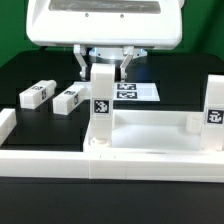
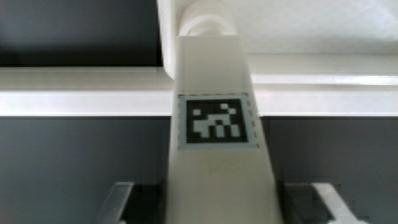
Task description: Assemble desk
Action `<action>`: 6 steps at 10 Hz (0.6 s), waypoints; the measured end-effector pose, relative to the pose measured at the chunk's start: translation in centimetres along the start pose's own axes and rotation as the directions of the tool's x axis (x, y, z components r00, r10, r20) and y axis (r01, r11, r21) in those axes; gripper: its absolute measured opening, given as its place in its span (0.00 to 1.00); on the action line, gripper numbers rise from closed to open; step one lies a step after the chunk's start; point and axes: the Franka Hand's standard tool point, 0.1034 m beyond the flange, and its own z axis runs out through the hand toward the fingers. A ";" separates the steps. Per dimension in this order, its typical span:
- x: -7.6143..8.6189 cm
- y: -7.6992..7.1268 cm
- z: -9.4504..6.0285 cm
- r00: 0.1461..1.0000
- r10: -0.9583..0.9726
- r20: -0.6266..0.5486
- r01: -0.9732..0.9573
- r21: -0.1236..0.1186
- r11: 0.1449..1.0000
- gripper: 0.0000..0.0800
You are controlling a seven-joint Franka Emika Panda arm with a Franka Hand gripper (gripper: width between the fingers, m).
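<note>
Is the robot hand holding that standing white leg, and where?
Probably not. The gripper is open, astride the top of the upright leg. The wrist view shows gaps between its fingers and the leg.

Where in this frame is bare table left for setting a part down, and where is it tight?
Bare black table lies between the marker board and the upright leg at the exterior view's right; more lies behind the two loose legs. Crowded: around the open gripper astride the other upright leg on the tabletop.
</note>
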 end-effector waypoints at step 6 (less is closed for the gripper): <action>-0.4 -0.1 0.2 0.994 -0.020 -0.109 0.015 -0.042 0.999 0.36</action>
